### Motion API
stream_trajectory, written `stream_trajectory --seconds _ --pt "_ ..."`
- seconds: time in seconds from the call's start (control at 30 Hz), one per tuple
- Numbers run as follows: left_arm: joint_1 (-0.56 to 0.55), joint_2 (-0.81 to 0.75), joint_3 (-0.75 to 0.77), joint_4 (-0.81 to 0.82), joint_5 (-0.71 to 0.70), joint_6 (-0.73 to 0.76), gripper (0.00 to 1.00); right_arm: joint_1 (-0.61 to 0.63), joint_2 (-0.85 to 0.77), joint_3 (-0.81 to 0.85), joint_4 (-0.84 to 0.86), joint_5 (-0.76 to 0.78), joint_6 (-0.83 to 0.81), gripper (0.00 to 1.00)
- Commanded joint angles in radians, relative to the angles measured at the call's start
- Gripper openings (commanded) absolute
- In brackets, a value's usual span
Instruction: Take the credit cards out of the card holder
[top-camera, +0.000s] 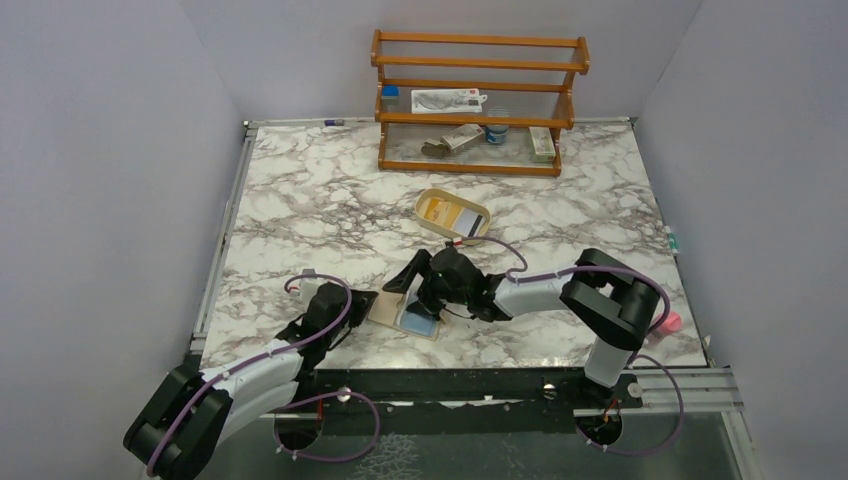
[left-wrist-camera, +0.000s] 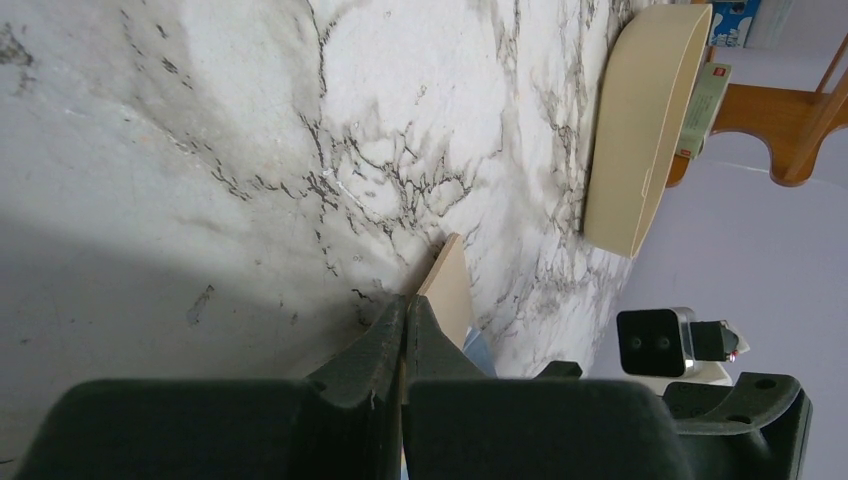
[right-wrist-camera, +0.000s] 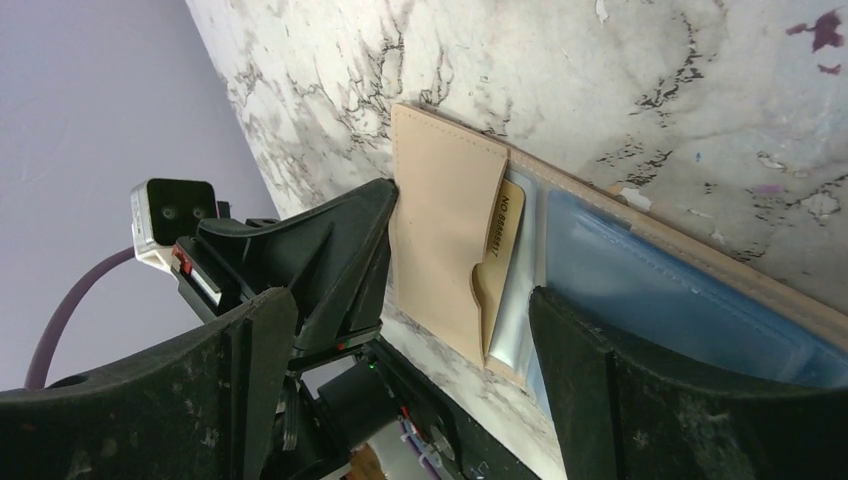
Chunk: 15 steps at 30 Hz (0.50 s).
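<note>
The flat tan leather card holder (right-wrist-camera: 445, 230) lies open on the veined marble table (right-wrist-camera: 700, 80), a yellowish card (right-wrist-camera: 500, 250) in its pocket, the left gripper (left-wrist-camera: 404, 330) pressed together at its edge, the right gripper (right-wrist-camera: 410, 315) spread above.

The worktop (top-camera: 330, 190) is white marble-patterned with grey-black veins. The card holder (right-wrist-camera: 440, 230) is tan, with a light blue inner panel. The credit card (right-wrist-camera: 500, 240) is yellow-tan with dark print. The tray (left-wrist-camera: 640, 130) is beige. The rack (top-camera: 470, 167) is orange-brown.
</note>
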Motion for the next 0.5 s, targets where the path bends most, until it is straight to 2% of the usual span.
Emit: stream_trajectory --seconds 0.0,0.17,0.47 --pt "0.001 -0.002 -0.113 -0.039 -0.07 -0.04 0.0 0.018 0.063 -0.014 -0.116 0.011 0.008 0.93" --pt "0.001 0.0 -0.117 -0.058 -0.072 -0.031 0.0 0.035 0.121 0.023 -0.076 0.008 0.024 0.93" --pt "0.001 0.006 -0.116 -0.04 -0.087 -0.008 0.0 0.059 0.177 0.104 -0.106 0.017 0.076 0.93"
